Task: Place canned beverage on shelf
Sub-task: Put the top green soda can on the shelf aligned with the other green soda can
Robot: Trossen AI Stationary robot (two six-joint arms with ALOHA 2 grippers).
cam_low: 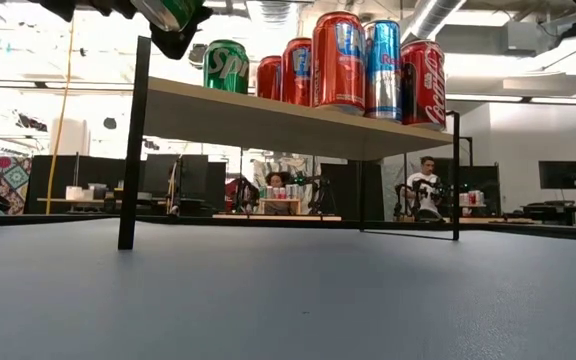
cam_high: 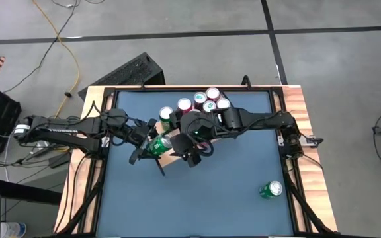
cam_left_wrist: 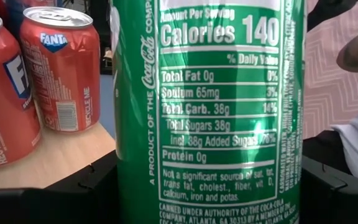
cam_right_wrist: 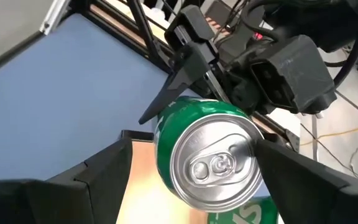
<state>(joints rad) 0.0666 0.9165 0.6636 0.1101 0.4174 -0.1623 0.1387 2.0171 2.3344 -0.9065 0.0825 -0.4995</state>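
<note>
Green can [cam_high: 159, 145] was held by left gripper [cam_high: 152, 147], fingers clamped on sides, above near edge of shelf [cam_low: 268, 118] — tilted with its top toward right gripper, for setting down beside cans already shelved. Right gripper [cam_high: 192, 147] was spread wide around can top — nothing seen gripped, likely steadying.

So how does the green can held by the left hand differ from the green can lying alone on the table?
The held green can is lifted above the shelf, gripped by the left hand. The lone green can rests on the blue tabletop, near its right edge, touched by nothing. Both are green drink cans with silver tops.
</note>
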